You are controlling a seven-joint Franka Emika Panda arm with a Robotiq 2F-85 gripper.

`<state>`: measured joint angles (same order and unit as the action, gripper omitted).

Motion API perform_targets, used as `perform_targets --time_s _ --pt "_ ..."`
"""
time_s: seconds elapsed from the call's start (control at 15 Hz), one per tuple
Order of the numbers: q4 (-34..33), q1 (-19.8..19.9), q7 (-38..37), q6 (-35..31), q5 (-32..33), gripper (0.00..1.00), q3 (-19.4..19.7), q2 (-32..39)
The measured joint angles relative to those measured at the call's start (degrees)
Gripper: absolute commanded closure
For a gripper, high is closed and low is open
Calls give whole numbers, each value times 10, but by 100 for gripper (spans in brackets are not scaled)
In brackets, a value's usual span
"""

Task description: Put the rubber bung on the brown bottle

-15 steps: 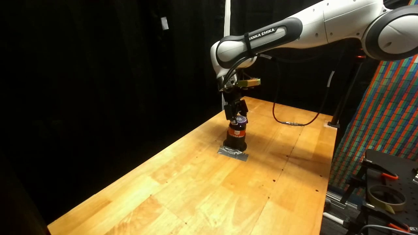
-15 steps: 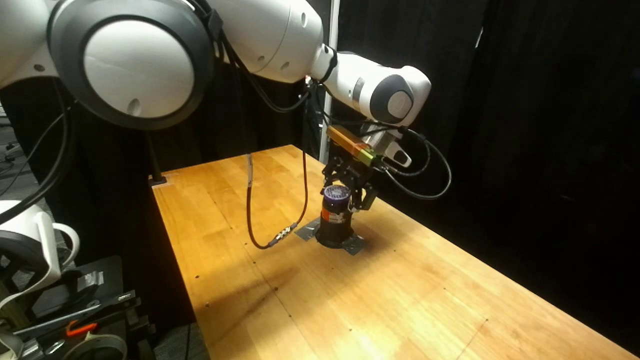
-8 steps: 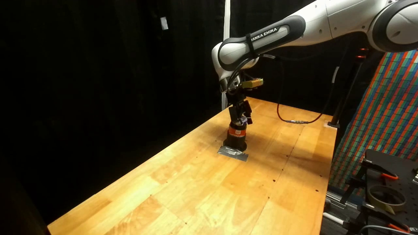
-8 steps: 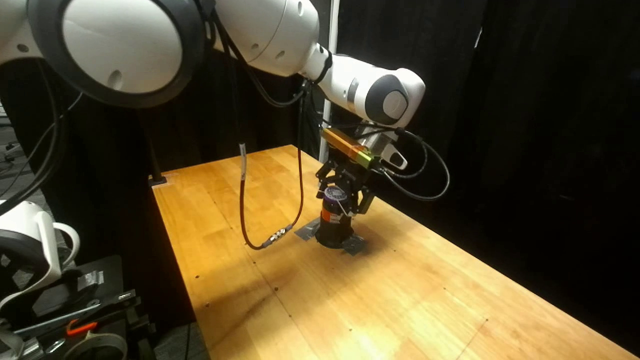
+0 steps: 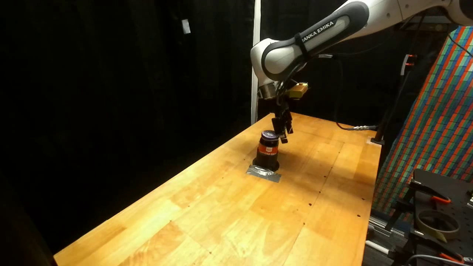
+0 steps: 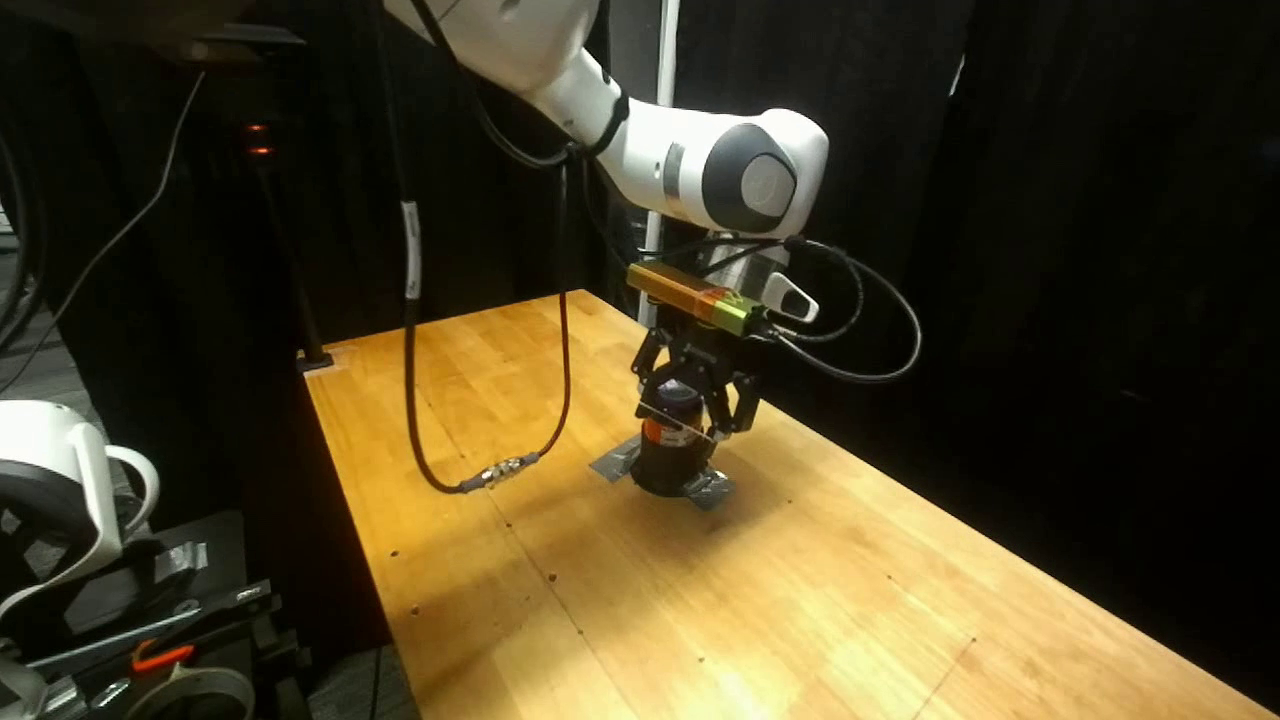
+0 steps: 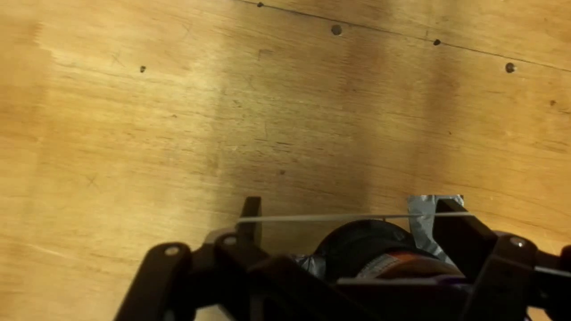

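In an exterior view, a big black curtain (image 5: 111,92) hangs on the left, behind the wooden table (image 5: 229,214). Next comes a thin white pole (image 5: 255,55), also behind it. On the table, the brown bottle (image 5: 267,162) stands upright, very dark, with an orange label (image 5: 268,149) and a purple top (image 5: 269,135). Gray tape (image 5: 263,173) is stuck down at its foot. Just to the right of the bottle's top is the black gripper (image 5: 285,136), pointing down, with a yellow box (image 5: 298,90) above it. The white arm (image 5: 380,16) goes up and off to the right, and a dark cord (image 5: 364,128) hangs down under it. Past the table are a cloth of many colors (image 5: 425,122) and a black shelf (image 5: 443,184) with a roll of tape (image 5: 449,234) on it. In the wrist view, the 2 fingers (image 7: 253,207) are spread wide. A thin pale rubber band (image 7: 312,218) is pulled straight from 1 fingertip to the other, with part of the dark bottle seen between them, and a strip of the gray tape just right of it. In an exterior view, the rubber band (image 6: 678,422) slants across the front of the label. I cannot tell if it goes around the bottle.
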<state>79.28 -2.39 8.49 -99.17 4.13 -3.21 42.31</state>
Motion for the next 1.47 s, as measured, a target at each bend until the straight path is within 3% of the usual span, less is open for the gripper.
perform_targets --time_s 0.13,0.2,0.27,0.87,1.07,1.27,1.47 --pt "53 0 13 -56 22 0 3 -29" --pt "80 0 17 -88 32 10 4 -42" --pt "107 0 20 -126 43 28 4 -55" --pt "376 25 75 -527 65 95 1 -158" --pt "475 49 109 -672 65 100 -3 -191" --pt "575 78 133 -822 67 95 -13 -217" --pt "656 134 147 -973 84 95 -59 -221"
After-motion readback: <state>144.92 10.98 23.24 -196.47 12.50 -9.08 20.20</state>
